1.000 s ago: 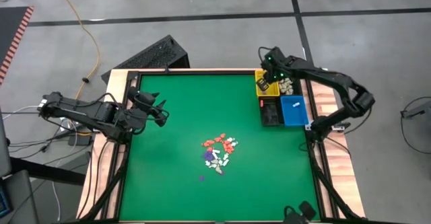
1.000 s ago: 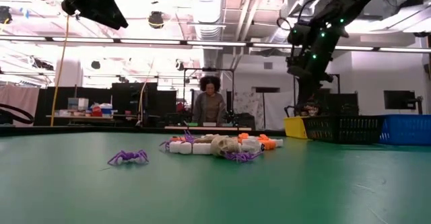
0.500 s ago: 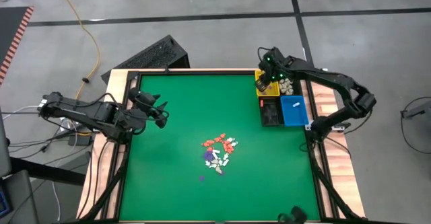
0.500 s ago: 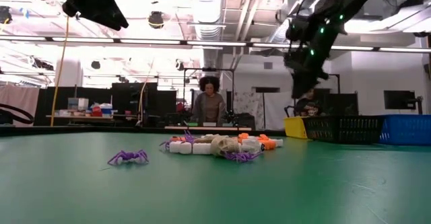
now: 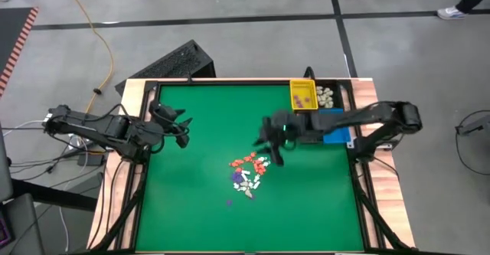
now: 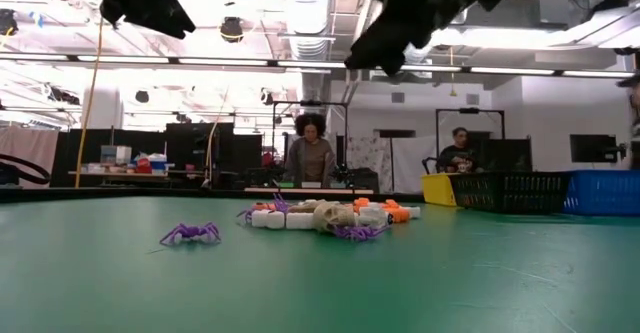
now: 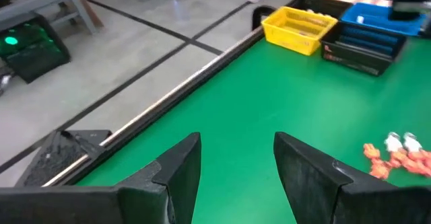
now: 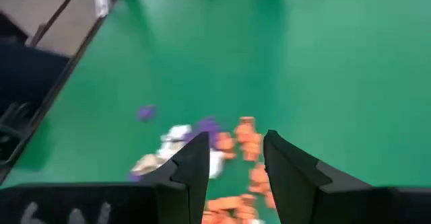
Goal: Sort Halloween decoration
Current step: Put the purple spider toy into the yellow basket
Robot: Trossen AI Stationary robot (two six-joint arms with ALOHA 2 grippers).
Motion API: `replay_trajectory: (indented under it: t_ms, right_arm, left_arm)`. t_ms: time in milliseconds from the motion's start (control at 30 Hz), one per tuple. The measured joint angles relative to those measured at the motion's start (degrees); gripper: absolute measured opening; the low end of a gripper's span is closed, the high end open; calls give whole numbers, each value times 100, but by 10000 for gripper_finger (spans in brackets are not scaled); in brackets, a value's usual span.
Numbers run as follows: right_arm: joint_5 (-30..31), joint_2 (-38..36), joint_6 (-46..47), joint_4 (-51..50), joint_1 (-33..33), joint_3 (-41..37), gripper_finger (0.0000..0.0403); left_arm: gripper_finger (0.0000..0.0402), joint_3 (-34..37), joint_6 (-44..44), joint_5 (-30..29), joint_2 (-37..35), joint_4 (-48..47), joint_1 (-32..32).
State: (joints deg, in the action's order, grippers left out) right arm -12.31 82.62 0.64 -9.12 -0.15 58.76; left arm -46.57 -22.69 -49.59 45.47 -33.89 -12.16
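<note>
Sorting looks partly done, judging by the bins at the table's [image 5: 191, 209] far right corner: the yellow bin [image 5: 302, 96] holds a few purple pieces and a cream batch [image 5: 327, 96] lies just beside it. Most Halloween decoration [image 5: 248, 171] remains heaped mid-table, with one purple trinket [image 5: 228, 203] apart on the near side. The right gripper [image 5: 269, 146] hovers just beyond the heap, fingers parted and empty. The left gripper [image 5: 184, 131] waits at the left, partly open, holding nothing.
</note>
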Motion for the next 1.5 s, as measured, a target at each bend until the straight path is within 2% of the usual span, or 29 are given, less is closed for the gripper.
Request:
replay_trajectory:
  t_ms: [133, 267, 467, 633, 933, 1500]
  right_arm:
    - [984, 510, 235, 377, 816, -2, 159]
    - [1538, 1062, 212, 991, 1078, -1, 159]
    - [1531, 1839, 193, 1952, 925, 1, 159]
    - [1139, 2253, 94, 2354, 745, 19, 159]
    - [632, 2761, -248, 2335, 674, 303, 159]
    - [555, 2929, -663, 2005, 562, 385, 159]
  left_arm:
    - [178, 0, 82, 215, 17, 39, -2]
    - [178, 0, 51, 198, 25, 46, -2]
    - [178, 0, 74, 187, 26, 44, -2]
    - [178, 0, 99, 183, 26, 44, -2]
    - [178, 0, 103, 176, 27, 39, 0]
    - [178, 0, 99, 163, 28, 22, 0]
